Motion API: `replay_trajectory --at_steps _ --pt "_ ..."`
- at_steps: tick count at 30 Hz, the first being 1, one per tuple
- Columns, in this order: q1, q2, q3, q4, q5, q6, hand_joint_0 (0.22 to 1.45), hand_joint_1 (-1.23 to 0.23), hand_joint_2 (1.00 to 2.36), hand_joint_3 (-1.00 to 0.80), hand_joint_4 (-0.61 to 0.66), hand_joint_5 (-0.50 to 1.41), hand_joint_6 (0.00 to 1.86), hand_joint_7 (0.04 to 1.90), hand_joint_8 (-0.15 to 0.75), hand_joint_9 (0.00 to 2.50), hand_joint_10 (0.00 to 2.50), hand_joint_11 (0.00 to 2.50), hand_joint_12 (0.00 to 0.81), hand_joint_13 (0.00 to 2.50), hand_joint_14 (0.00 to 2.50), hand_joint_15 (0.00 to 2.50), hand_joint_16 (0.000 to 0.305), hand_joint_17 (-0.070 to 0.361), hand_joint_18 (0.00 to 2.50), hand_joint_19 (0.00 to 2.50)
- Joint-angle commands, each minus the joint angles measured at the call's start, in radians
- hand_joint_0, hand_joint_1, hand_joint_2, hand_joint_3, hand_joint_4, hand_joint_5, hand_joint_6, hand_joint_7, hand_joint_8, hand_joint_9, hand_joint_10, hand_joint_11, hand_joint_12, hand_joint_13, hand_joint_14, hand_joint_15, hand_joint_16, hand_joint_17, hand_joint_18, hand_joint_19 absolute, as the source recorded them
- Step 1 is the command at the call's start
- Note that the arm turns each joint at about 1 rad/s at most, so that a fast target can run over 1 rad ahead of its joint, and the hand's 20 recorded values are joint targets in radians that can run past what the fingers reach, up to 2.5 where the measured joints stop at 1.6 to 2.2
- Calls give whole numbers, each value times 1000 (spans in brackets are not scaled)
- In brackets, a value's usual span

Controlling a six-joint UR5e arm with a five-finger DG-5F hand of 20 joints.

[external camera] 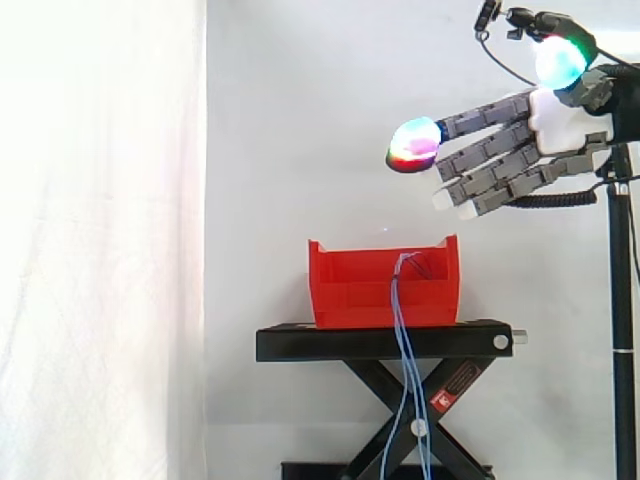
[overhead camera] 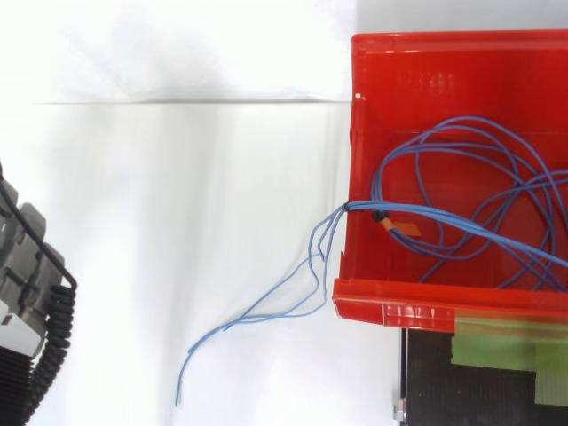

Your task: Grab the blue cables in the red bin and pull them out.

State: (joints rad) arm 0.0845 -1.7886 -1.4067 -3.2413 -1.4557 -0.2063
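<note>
Red bin point(external camera: 385, 290) and its contents, side and top views. The bin, an open-topped box of smooth moulded plastic with a stepped front lip, is sitting on the flat plate of a black stand point(external camera: 385, 343) with crossed scissor legs. The blue cables point(overhead camera: 351, 207), thin and round, are lying inside the bin in several loose, overlapping loops across its floor. Just inside one bin wall they are being gathered into a single bundle by a small black tie point(overhead camera: 379, 214), with a short orange tag point(overhead camera: 404, 229) lying beside it. From there the bundle is crossing over the bin's rim; outside the bin the strands are separating and hanging down in gentle curves past the edge of the stand. A strip of matt green tape point(overhead camera: 506, 342) is lying on the stand just beside the bin's lip. The hand point(external camera: 500, 150) is hovering above the bin and off to its right in the side view, well apart from it, its grey segmented fingers stretched out straight and holding nothing; one rounded pad point(external camera: 415, 143) is glowing green and magenta. A white curtain point(external camera: 100, 240) is hanging to the left of the bin in the side view.
</note>
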Motion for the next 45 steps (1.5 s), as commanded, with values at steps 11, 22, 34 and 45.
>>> replay_trajectory --at_steps 11,22,34,45 --pt "1 0 0 2 2 0 721 -886 1000 -1000 112 346 7 202 218 283 0 0 350 198 4 110 53 120 96 228" --pt "3 0 0 6 2 2 722 -885 1000 -1000 113 346 8 203 219 284 0 0 349 200 4 104 53 119 97 220" --pt "18 -25 25 351 15 -189 729 -892 1000 -1000 116 351 7 210 218 286 0 0 348 201 3 104 53 119 98 222" --pt "34 -66 26 387 8 -411 764 -1000 1000 -1000 190 551 5 701 221 335 0 82 339 215 3 98 51 116 131 196"
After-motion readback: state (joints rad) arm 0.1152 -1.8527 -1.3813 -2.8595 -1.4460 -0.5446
